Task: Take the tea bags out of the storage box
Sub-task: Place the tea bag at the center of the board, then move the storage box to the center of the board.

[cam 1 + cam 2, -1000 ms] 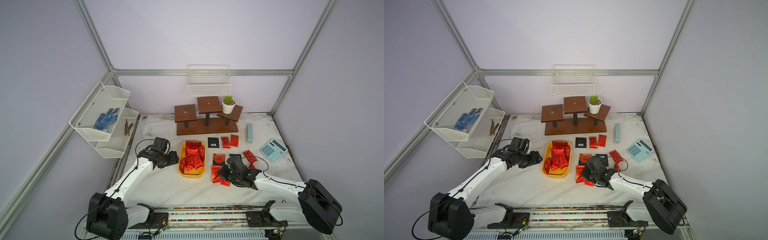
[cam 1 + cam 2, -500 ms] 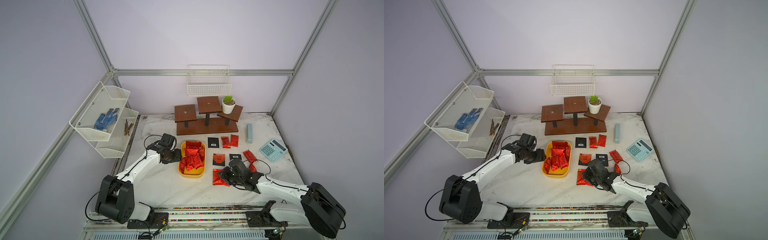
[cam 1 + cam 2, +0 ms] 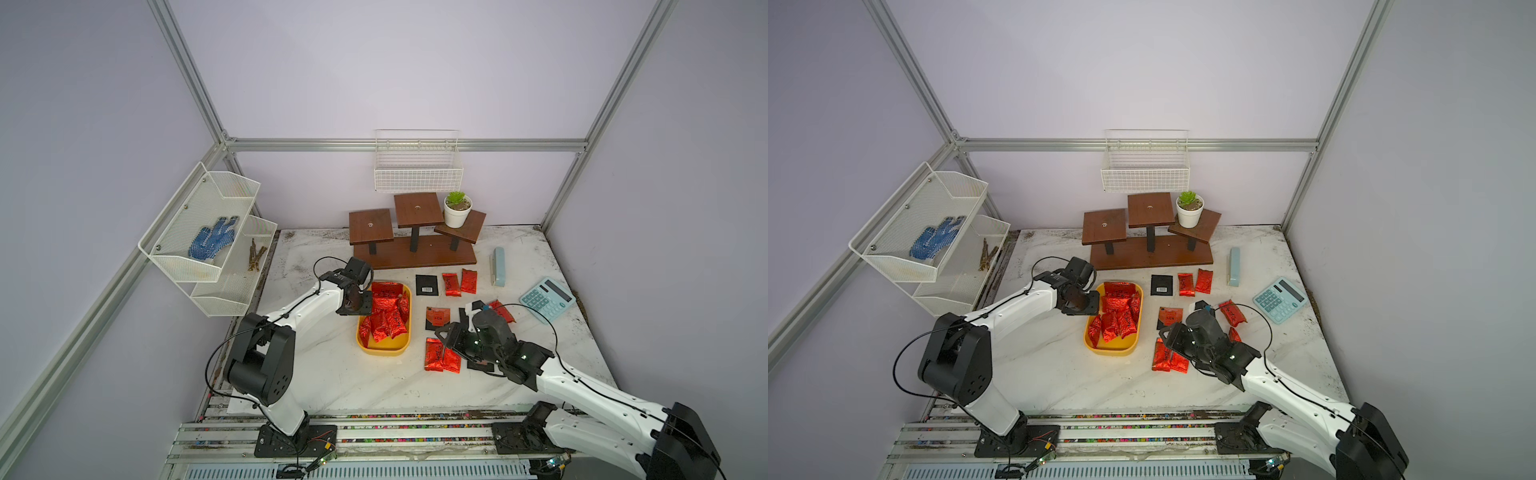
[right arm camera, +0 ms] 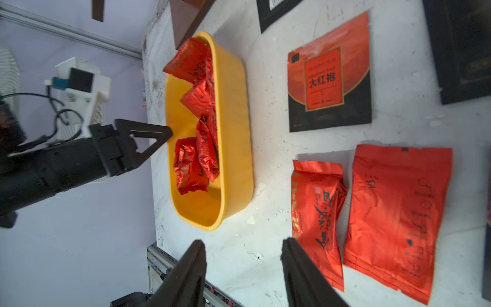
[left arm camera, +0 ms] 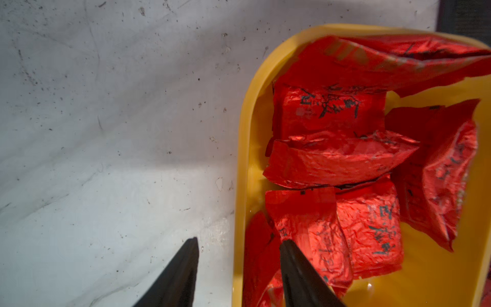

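Observation:
The yellow storage box point(image 3: 386, 348) point(image 3: 1113, 348) lies mid-table with several red foil tea bags point(image 3: 386, 316) point(image 5: 332, 159) point(image 4: 196, 159) heaped in it. My left gripper point(image 3: 359, 305) point(image 5: 239, 240) is open and straddles the box's left wall point(image 5: 243, 133): one finger over the table, the other over the sachets inside. My right gripper point(image 3: 446, 336) point(image 4: 244, 240) is open and empty over bare table, just right of the box. Two red tea bags point(image 3: 442, 359) point(image 4: 316, 207) lie beside it. A black sachet with a red emblem point(image 3: 437, 318) point(image 4: 329, 79) lies behind them.
More sachets lie further back: a black one with a barcode point(image 3: 427, 285) and two red ones point(image 3: 459, 283). A calculator point(image 3: 547, 300) and a pale blue block point(image 3: 498, 267) are at the right. A wooden stand point(image 3: 413, 253) with a plant pot point(image 3: 457, 210) is at the back, and wire baskets point(image 3: 208, 232) are on the left wall.
My left gripper moved right to the box's left wall and its jaws narrowed. My right gripper opened, let go of a red tea bag on the table and drew back slightly.

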{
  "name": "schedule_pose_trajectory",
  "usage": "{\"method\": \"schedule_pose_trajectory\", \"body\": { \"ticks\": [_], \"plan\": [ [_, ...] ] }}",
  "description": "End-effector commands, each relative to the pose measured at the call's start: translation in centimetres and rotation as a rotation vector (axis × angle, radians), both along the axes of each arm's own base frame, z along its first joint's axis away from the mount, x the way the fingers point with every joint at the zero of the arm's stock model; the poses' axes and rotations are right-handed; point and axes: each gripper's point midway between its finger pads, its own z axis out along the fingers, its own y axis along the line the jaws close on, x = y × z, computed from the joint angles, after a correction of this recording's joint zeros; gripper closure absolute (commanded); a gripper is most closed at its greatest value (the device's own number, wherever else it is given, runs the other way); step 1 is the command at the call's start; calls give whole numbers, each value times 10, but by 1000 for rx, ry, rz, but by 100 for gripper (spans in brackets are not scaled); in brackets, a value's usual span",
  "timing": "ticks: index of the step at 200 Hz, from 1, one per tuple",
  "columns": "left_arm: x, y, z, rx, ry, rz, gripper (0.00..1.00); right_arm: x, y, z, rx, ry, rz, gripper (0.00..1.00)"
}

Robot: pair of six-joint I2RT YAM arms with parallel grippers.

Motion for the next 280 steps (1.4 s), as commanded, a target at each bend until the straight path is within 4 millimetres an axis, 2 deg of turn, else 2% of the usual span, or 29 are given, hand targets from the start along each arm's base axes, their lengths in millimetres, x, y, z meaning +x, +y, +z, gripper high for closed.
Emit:
{"method": "schedule_pose_trajectory", "body": {
  "ticks": [1, 33, 60, 81, 126, 157, 168, 171, 177, 200, 224, 248, 278, 280],
  "plan": [
    [6, 3, 0, 59, -2, -12, 55, -6, -11, 9, -73, -39, 17, 48],
    [6, 4, -9, 75, 17, -7, 67, -8, -14, 22, -86, -70, 34, 48],
    [1, 5, -10, 73, 26, -9, 81, -7, -13, 25, -92, -78, 44, 48],
    [-4, 8, -5, 75, 21, -7, 85, -7, -9, 24, -87, -78, 54, 48],
    [-31, 21, 1, 68, 16, 21, 94, 0, 4, 30, -78, -95, 91, 48],
    [-57, 36, 12, 61, -4, 51, 98, 7, 22, 40, -81, -116, 136, 48],
    [-65, 40, 13, 59, -2, 59, 98, 9, 32, 43, -83, -123, 157, 48],
    [-68, 41, 21, 50, -24, 63, 98, 9, 35, 43, -85, -124, 166, 48],
    [-72, 44, 24, 49, -28, 69, 98, 10, 41, 43, -91, -125, 178, 49],
    [-90, 56, 24, 71, -26, 98, 98, 12, 66, 45, -106, -130, 233, 50],
    [-94, 67, 32, 116, -39, 158, 97, 13, 93, 41, -128, -123, 292, 51],
    [-95, 70, 22, 150, 0, 172, 91, 10, 113, 36, -150, -117, 340, 51],
    [-96, 73, 4, 205, 74, 182, 83, 7, 125, 30, -163, -111, 369, 52],
    [-97, 74, -3, 221, 97, 182, 83, 7, 126, 29, -164, -109, 369, 52]
  ]
}}
